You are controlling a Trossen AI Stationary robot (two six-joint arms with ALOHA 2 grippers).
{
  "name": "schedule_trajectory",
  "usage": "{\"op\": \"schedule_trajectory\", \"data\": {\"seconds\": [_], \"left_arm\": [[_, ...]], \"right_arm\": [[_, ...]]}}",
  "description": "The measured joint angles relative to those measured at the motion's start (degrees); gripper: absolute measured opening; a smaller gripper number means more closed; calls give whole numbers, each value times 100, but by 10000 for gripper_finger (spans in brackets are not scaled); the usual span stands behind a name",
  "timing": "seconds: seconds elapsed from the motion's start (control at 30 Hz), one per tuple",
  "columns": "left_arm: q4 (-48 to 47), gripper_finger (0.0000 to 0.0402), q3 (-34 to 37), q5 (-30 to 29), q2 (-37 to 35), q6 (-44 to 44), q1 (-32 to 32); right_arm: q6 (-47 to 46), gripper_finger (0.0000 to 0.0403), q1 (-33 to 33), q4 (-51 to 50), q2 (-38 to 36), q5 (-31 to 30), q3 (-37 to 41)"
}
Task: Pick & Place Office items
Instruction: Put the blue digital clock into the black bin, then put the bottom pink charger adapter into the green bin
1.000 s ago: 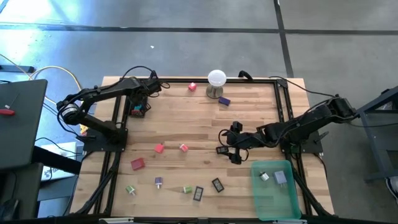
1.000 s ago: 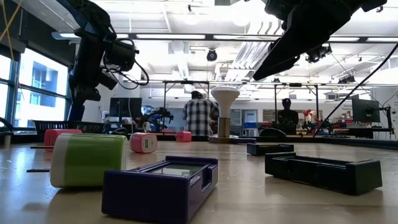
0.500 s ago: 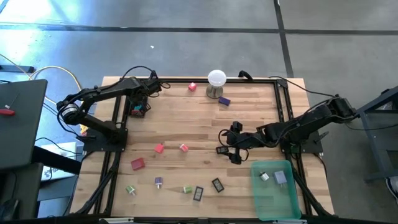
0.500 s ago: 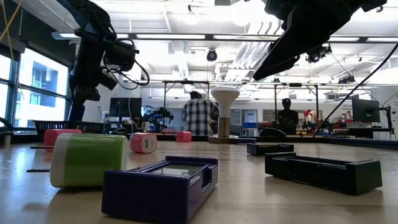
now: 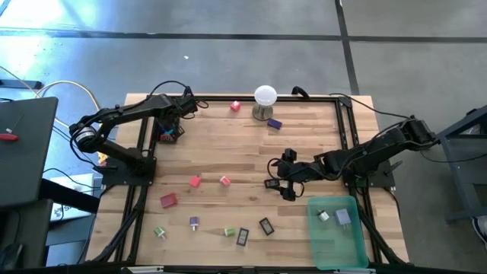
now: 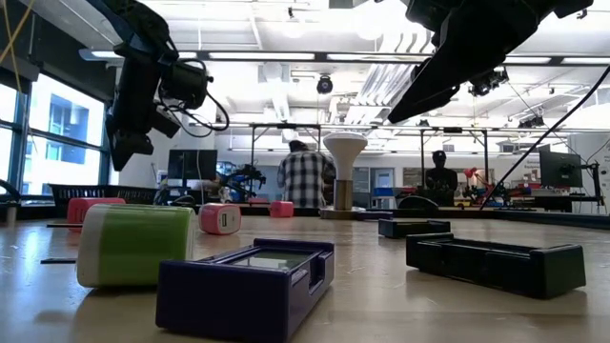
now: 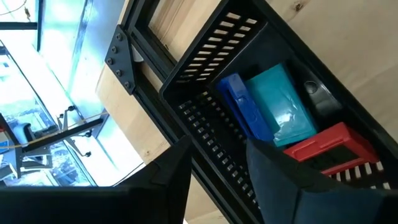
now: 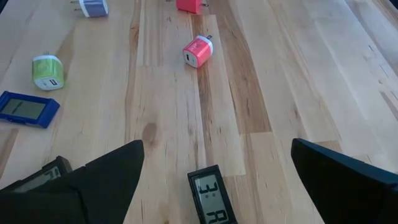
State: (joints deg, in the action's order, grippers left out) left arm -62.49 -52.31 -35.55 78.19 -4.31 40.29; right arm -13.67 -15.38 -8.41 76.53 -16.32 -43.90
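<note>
Small office items lie scattered on the wooden table: a pink plug block, a green and white one, a flat blue piece, and more along the near edge. My left gripper hangs open over a black basket at the far left, which holds blue, teal, red and black pieces. My right gripper stands wide open at mid-table. A flat black piece with a small display lies on the table between its fingers, untouched.
A white ball on a metal stand stands at the far edge, with a purple piece beside it. A clear green tray at the near right holds two pieces. Black frame rails run along the table's left and right sides.
In the low view a dark piece hung below my left gripper until half a second ago; now nothing shows there. Both arms have kept still.
</note>
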Motion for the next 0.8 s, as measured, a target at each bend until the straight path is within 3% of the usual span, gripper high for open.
{"op": "schedule_trajectory", "data": {"seconds": [0.3,0.53,0.67,0.8], "left_arm": [[-10,146,0,-6,-4,196,-98],[-274,146,-1,634,-264,-75,-573],[-820,146,-2,1495,-587,-823,-917],[-856,146,-2,3139,-922,-1365,-1259]], "right_arm": [[0,395,0,0,1,1,1],[0,395,0,1,2,0,2],[0,395,0,1,2,0,1],[0,395,0,1,2,0,0]]}}
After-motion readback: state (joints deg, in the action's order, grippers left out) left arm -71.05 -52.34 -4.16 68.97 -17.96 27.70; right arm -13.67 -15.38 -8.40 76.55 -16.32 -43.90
